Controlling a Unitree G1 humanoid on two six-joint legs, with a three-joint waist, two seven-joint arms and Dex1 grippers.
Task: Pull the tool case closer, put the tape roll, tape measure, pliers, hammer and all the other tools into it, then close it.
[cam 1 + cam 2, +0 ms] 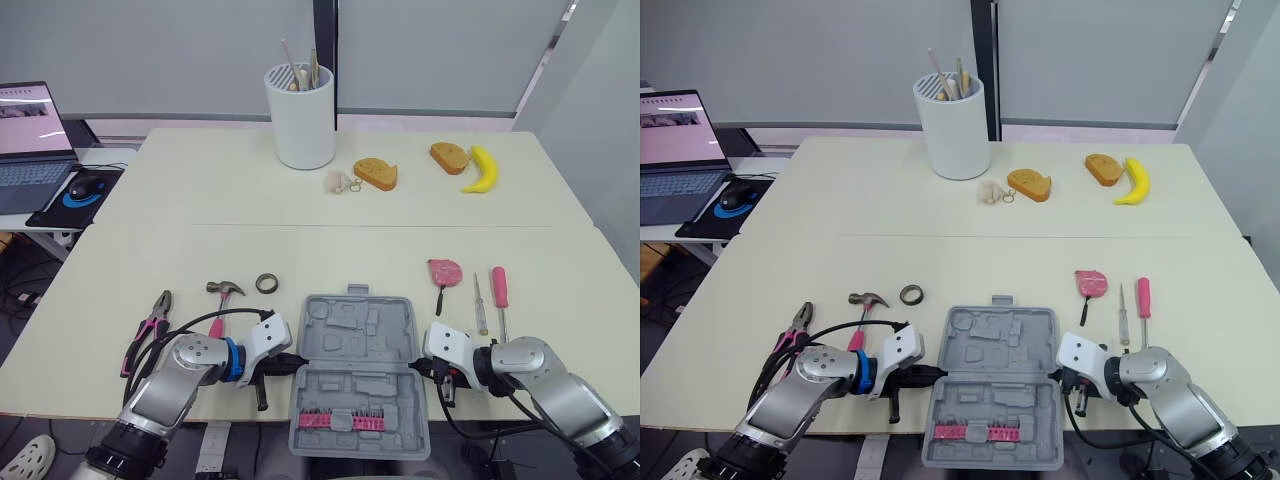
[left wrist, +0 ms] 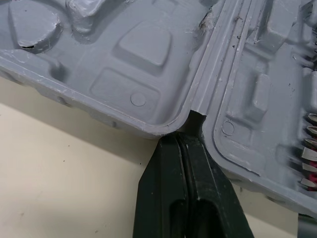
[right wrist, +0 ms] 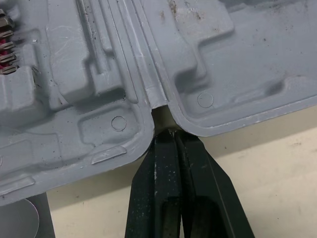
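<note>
Right at the near edge of the table [image 1: 150, 250] the grey tool case [image 1: 360, 340] lies open and flat, its near end jutting a little past the edge. Its far half shows bare moulded recesses, while the near half holds a pink strip of bits [image 1: 338, 421] across its near end. At the far side stands a white cup [image 1: 300, 120] with a few sticks upright in it. On the laptop [image 1: 30, 140] at far left, the writing on the screen is too small to read. The left gripper [image 1: 292, 362] has its two black fingers pressed together, tips touching the case's left rim at the hinge notch between the halves. The right gripper [image 1: 418, 368] likewise has its fingers together, meeting the right rim at the same hinge line. Outside the case, left of it, lie the pliers [image 1: 148, 330], the hammer [image 1: 222, 298] and the tape roll [image 1: 266, 283]. To its right lie the pink tape measure [image 1: 444, 271] and two screwdrivers [image 1: 499, 290], side by side.
</note>
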